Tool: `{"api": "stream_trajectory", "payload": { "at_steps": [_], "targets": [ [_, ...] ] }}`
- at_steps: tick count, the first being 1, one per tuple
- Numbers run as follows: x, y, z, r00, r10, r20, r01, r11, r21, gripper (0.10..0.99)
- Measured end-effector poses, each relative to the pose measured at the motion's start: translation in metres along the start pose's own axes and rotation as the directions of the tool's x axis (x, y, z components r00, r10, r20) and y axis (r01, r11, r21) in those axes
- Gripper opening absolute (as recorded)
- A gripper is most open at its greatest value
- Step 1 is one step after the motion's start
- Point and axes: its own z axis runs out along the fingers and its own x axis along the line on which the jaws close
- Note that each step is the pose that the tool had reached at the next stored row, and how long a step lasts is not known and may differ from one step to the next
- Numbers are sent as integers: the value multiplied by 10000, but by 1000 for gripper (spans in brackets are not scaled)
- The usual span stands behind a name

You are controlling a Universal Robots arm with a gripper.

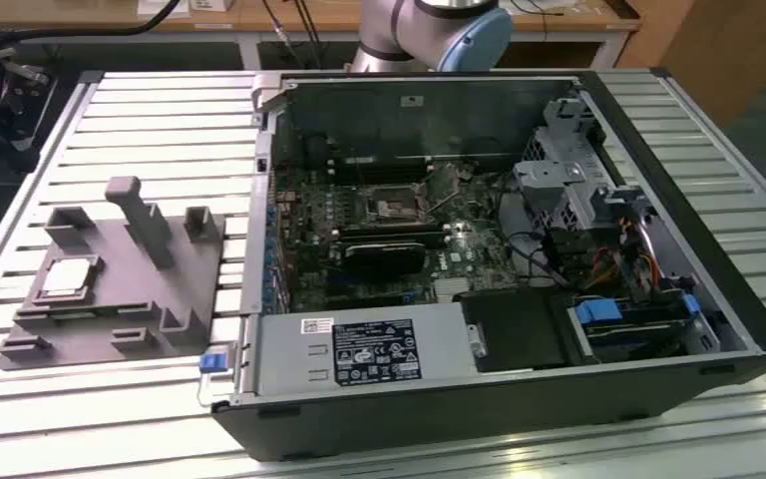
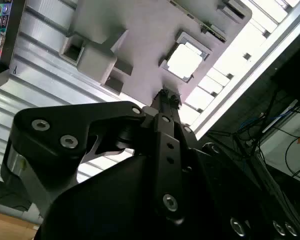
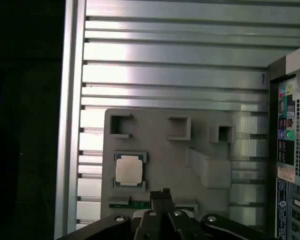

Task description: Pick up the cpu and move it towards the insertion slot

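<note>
Look first for the cpu (image 1: pixel 68 276): lying flat, shiny side up, in a shallow nest on the grey fixture plate (image 1: pixel 124 289), untouched, at about 9 o'clock from the open computer case (image 1: pixel 490 399) in the exterior view. Find the insertion slot (image 1: pixel 394 205) on the motherboard inside that case, at roughly 2 o'clock from the chip and well apart from it, with 1 case wall between the 2. Note the ribbed metal tabletop (image 1: pixel 157 130) carrying both plate and case. Turn then to the gripper (image 3: pixel 160 194) in the first wrist view: clenched, fingertips pressed together with nothing between them, hanging above the plate, near the chip but not over it and not touching it. Places the work, by this evidence, at the approach stage of the pick: nothing grasped, nothing lifted, no travel toward the slot begun. Would seem to call for parting the fingers wider than the chip, centring over it and squaring to 2 opposite edges, given how little of the thin chip stands proud of its nest.
</note>
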Motion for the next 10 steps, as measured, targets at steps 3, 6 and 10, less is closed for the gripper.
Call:
{"api": "stream_trajectory", "payload": {
  "at_steps": [3,6,10],
  "targets": [
    [0,0,0,10000,0,0,0,10000,0,106],
    [6,0,-1,10000,0,-1,0,10000,1,106],
    [53,1,1,10000,1,0,-1,10000,0,106]
  ]
}}
